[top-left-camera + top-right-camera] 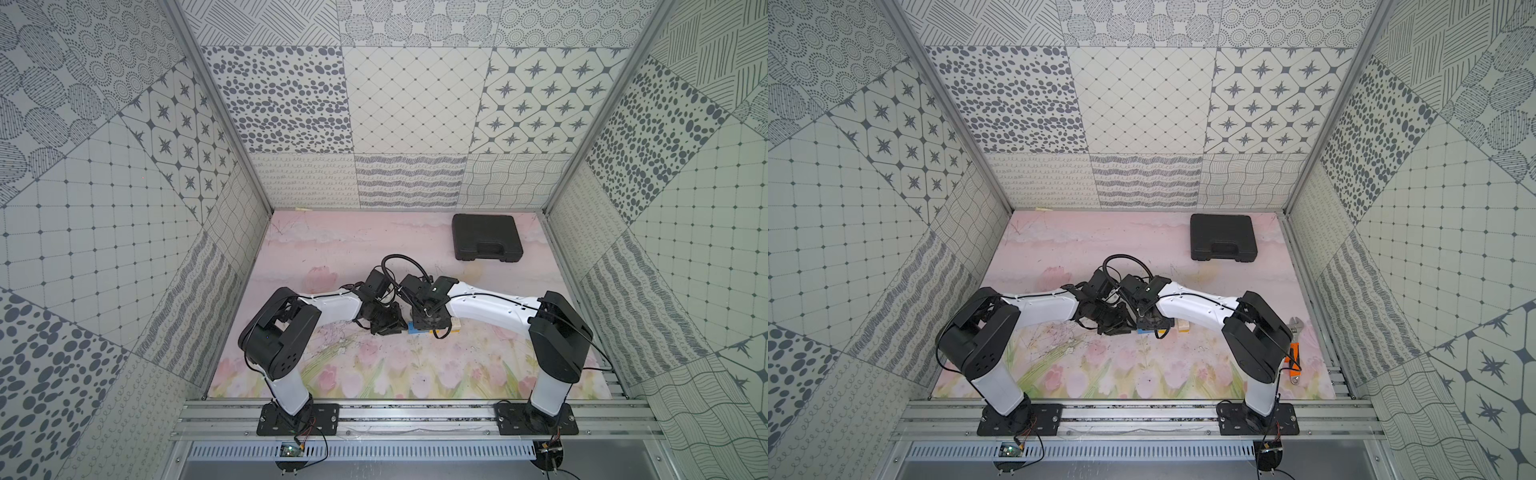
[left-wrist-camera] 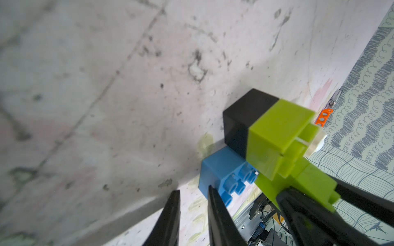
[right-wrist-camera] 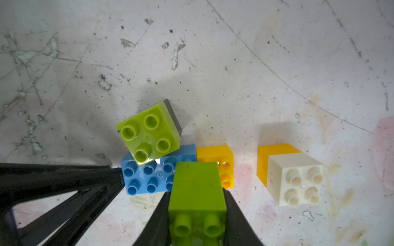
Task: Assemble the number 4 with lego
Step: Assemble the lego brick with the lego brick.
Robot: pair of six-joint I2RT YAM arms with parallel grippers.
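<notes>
In both top views the arms meet over the middle of the table (image 1: 332, 249). Beneath them we make out only blue, yellow and white bricks (image 1: 456, 326). A black case (image 1: 486, 237) lies well apart at the back.

In the left wrist view, the left gripper (image 2: 195, 204) stands narrowly parted and empty, one finger just beside the blue brick.

In the right wrist view, the right gripper (image 3: 197, 191) clamps a lime green stack (image 3: 196, 176) of two bricks over the blue brick and a yellow brick (image 3: 213, 154). A green-on-black pair (image 3: 149, 132) stands askew beside the blue brick. The white brick, joined to another yellow one, stands apart.
</notes>
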